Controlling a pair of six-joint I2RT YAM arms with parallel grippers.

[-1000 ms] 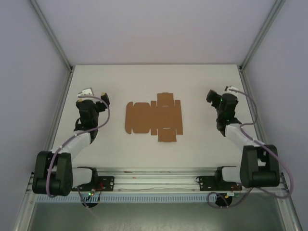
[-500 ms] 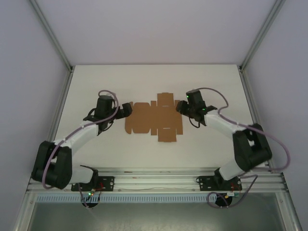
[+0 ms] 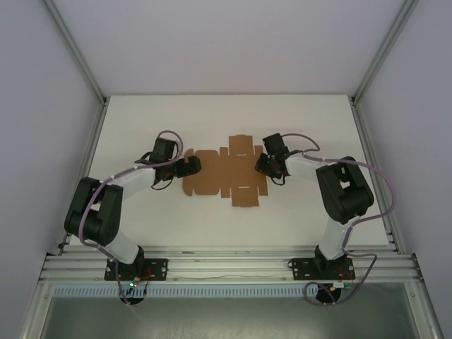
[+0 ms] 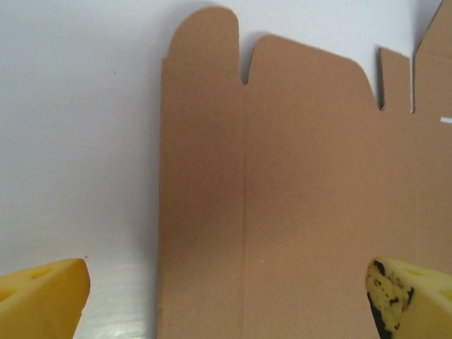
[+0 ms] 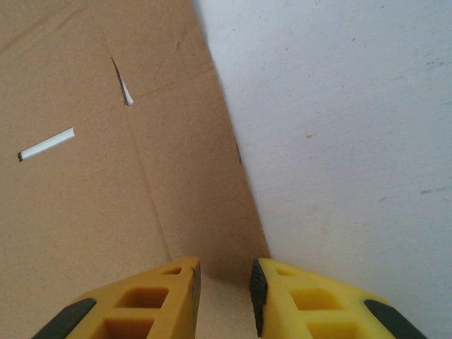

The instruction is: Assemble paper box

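Brown cardboard, your paper box [image 3: 226,173] lies flat in the middle of the table [image 3: 311,120]. Your left gripper [image 3: 192,166] sits at its 9 o'clock edge, jaws wide. Your right gripper [image 5: 224,281], at 3 o'clock, is narrowed astride that edge; whether it pinches, you cannot tell.

White table [image 3: 304,219], flat brown paper box [image 3: 219,176] sheet at centre

Before me spreads a white table [image 3: 141,120], matte and faintly scuffed (small specks show up close). 2 aluminium struts [image 3: 74,46] rise from its far corners against pale walls [image 3: 226,42]; a slotted aluminium rail [image 3: 226,265] edges its near side.
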